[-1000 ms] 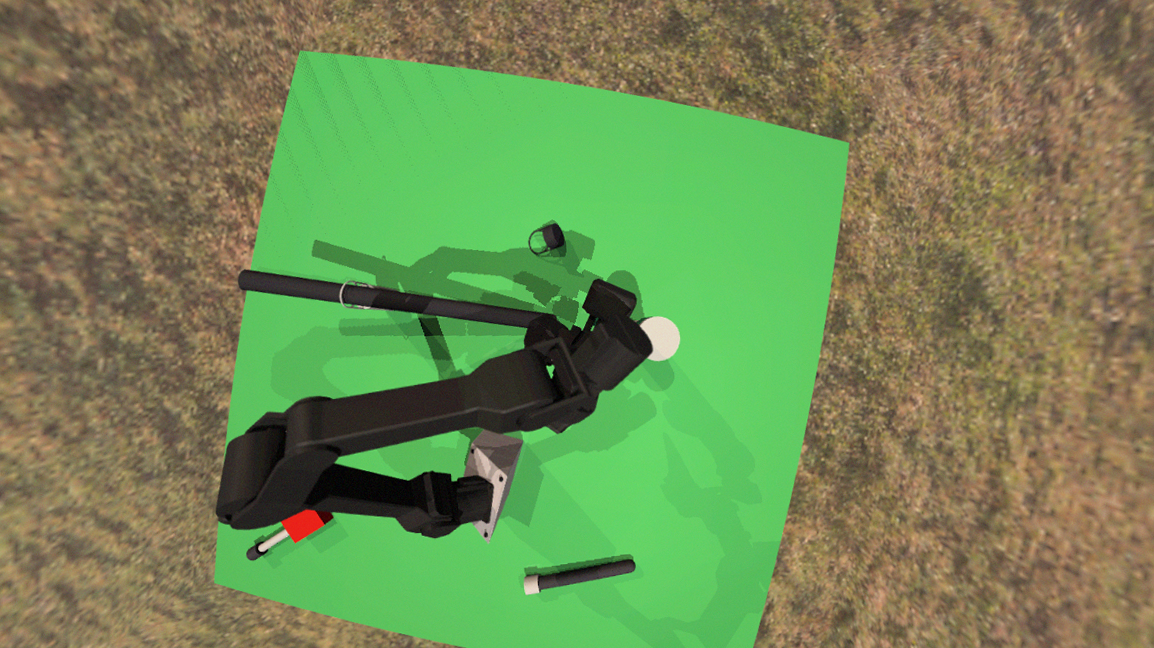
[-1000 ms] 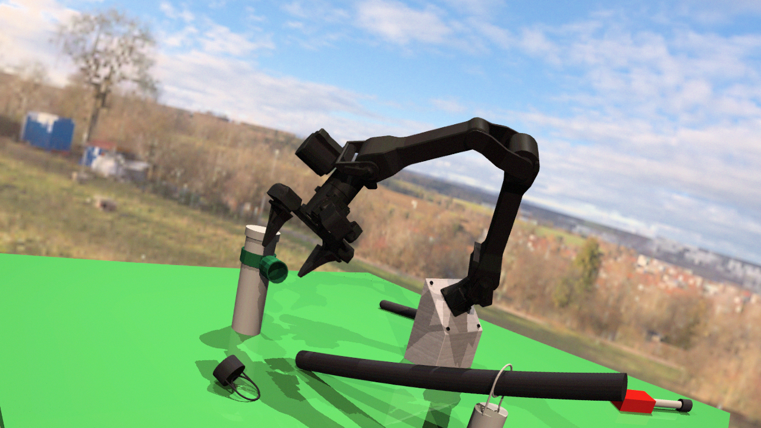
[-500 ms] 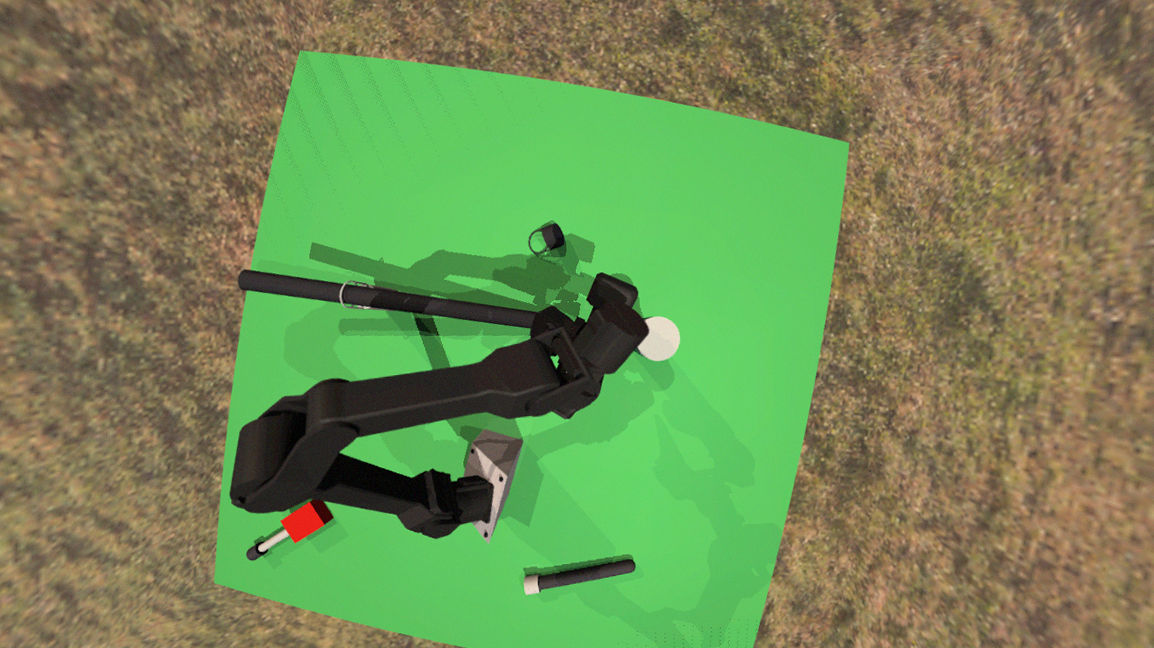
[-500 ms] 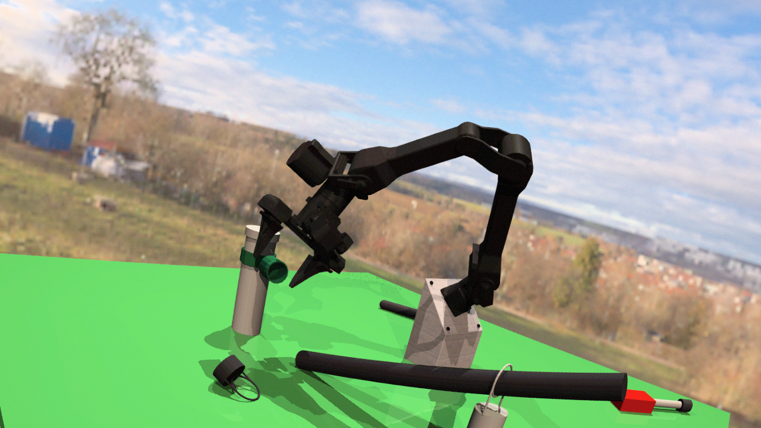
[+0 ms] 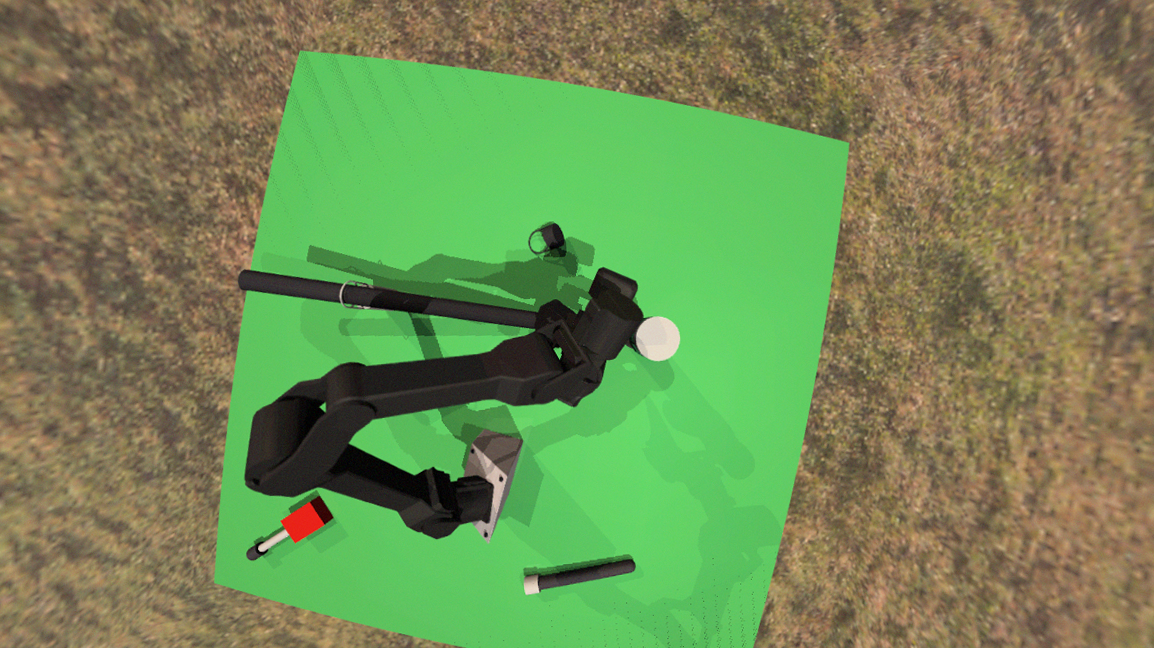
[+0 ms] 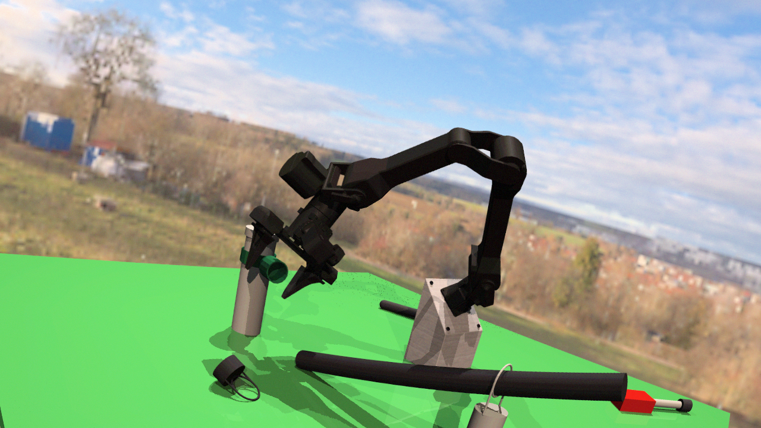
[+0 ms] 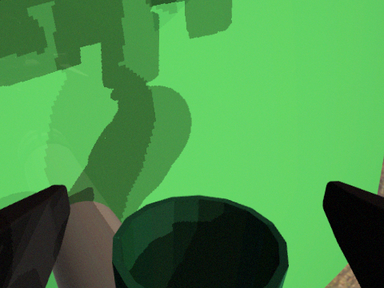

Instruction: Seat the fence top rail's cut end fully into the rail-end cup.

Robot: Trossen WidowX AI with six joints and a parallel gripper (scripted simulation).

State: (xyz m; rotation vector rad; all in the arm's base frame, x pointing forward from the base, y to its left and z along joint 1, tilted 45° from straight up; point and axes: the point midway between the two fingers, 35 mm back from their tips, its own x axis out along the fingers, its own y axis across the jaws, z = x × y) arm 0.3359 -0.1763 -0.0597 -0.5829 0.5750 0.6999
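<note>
The black rail (image 5: 455, 308) (image 6: 425, 377) passes through the wire loop (image 6: 496, 379) on the short post (image 6: 488, 414). Its left end in the exterior view is low, apart from the big post (image 5: 657, 338) (image 6: 248, 308) (image 7: 86, 240). The dark green cup (image 6: 275, 270) (image 7: 200, 252) hangs on the post's green band (image 6: 243, 256), a little below the post cap, its mouth empty. My gripper (image 6: 266, 282) (image 7: 200, 198) is open, with its fingers on either side of the cup, holding nothing. The rail is out of the wrist view. Finger contact with the cup or post is unclear.
A black cap with a loop (image 5: 552, 236) (image 6: 228, 367) lies on the green mat (image 5: 688, 180). A short dark rod (image 5: 587, 574) (image 6: 398, 308) and a red block with a white shaft (image 5: 305, 521) (image 6: 634, 402) lie near the grey arm base (image 6: 444, 343).
</note>
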